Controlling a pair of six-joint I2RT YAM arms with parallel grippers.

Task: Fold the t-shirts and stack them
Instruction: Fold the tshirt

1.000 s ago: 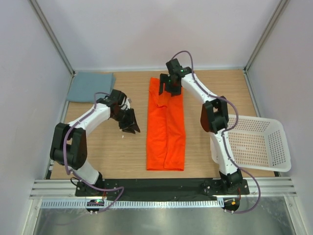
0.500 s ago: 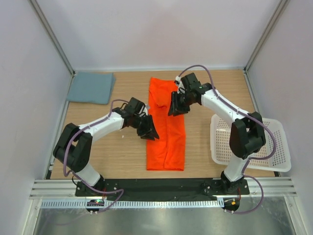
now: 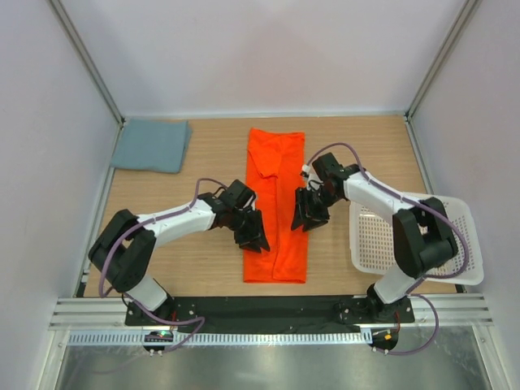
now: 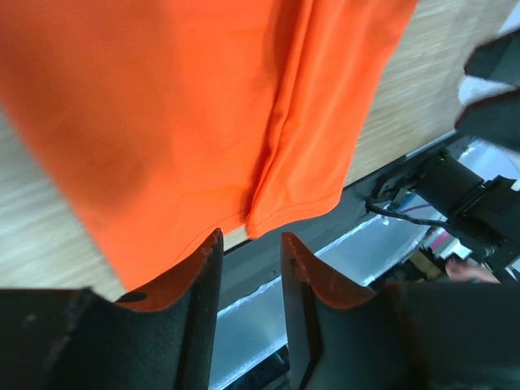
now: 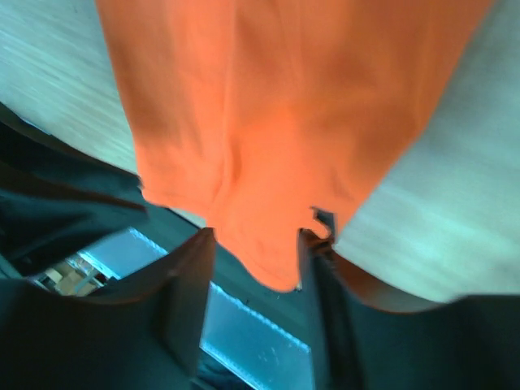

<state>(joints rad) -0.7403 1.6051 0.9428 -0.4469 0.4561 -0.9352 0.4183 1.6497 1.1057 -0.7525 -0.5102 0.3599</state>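
While the orange t-shirt (image 3: 276, 162) lies flat as a long narrow strip down the middle of the table (image 3: 187, 268), running from the far edge toward the arms, both pincers sit right at its sides along the nearer half. The left gripper (image 3: 255, 238) is at the strip's left edge and the right gripper (image 3: 308, 219) is at its right edge, a bit farther up, so the shirt is basically between the two.

In the left wrist view the fingers (image 4: 203, 309) are only a narrow gap apart with nothing in it, and the shirt's hem is just past the tips. In the right wrist view the jaws are parted a bit wider, with orange fabric showing flat through the gap, not pinched as far as I can see.

The grey-blue t-shirt (image 3: 151, 145) is folded in the far left corner, well away from both. Over at the right edge sits the white basket (image 3: 471, 252).
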